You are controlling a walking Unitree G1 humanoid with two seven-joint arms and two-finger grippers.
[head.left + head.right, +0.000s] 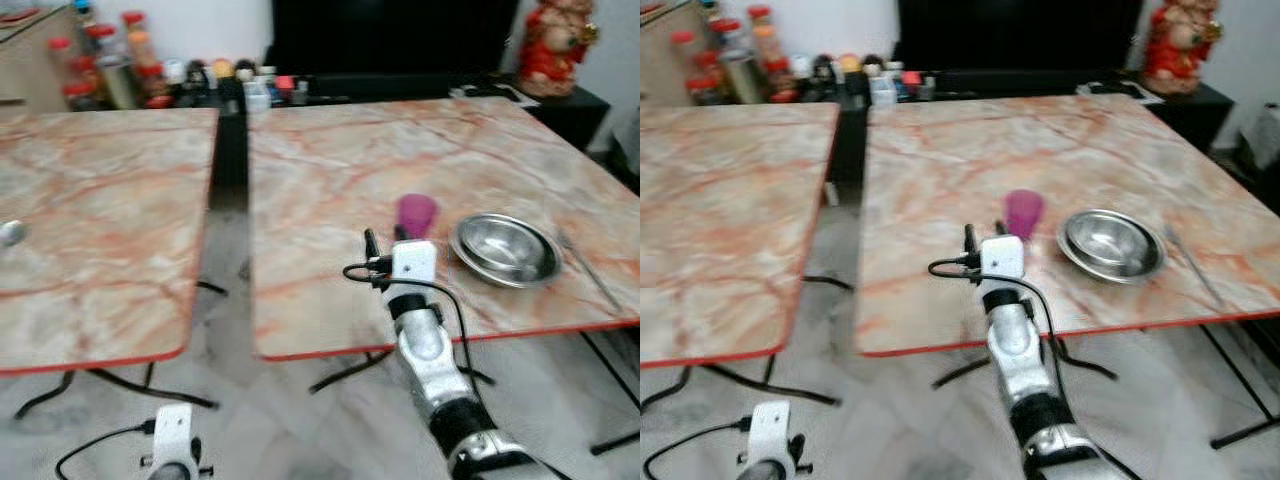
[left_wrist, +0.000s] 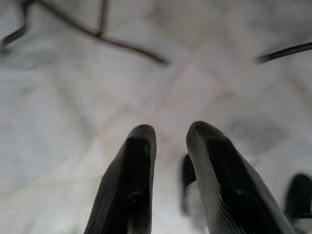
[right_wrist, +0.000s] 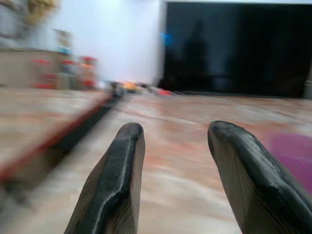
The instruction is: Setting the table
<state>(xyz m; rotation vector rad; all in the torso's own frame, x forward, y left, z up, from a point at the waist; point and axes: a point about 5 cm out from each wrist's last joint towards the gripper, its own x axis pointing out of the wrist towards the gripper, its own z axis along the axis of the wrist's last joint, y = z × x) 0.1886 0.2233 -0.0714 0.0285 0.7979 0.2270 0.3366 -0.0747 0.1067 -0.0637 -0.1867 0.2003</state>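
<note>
A purple cup (image 1: 416, 213) stands on the right marble table (image 1: 330, 180), near its front edge. Just right of the cup sits a steel bowl (image 1: 506, 248), and a thin metal utensil (image 1: 588, 265) lies right of the bowl. My right gripper (image 1: 385, 240) reaches over the table's front edge, close in front of the cup and slightly left of it. In the right wrist view its fingers (image 3: 122, 165) are spread and open with nothing between them, and the cup (image 3: 292, 156) is blurred off to one side. My left gripper (image 2: 168, 131) hangs low over the floor, its fingers apart and empty.
A second marble table (image 1: 100, 200) stands to the left across a dark gap, with a small shiny object (image 1: 10, 233) out on its top. Jars and bottles (image 1: 110, 65) line the back, beside a black TV (image 1: 390, 40) and a red figurine (image 1: 555, 45). Table legs (image 1: 120, 385) cross the floor.
</note>
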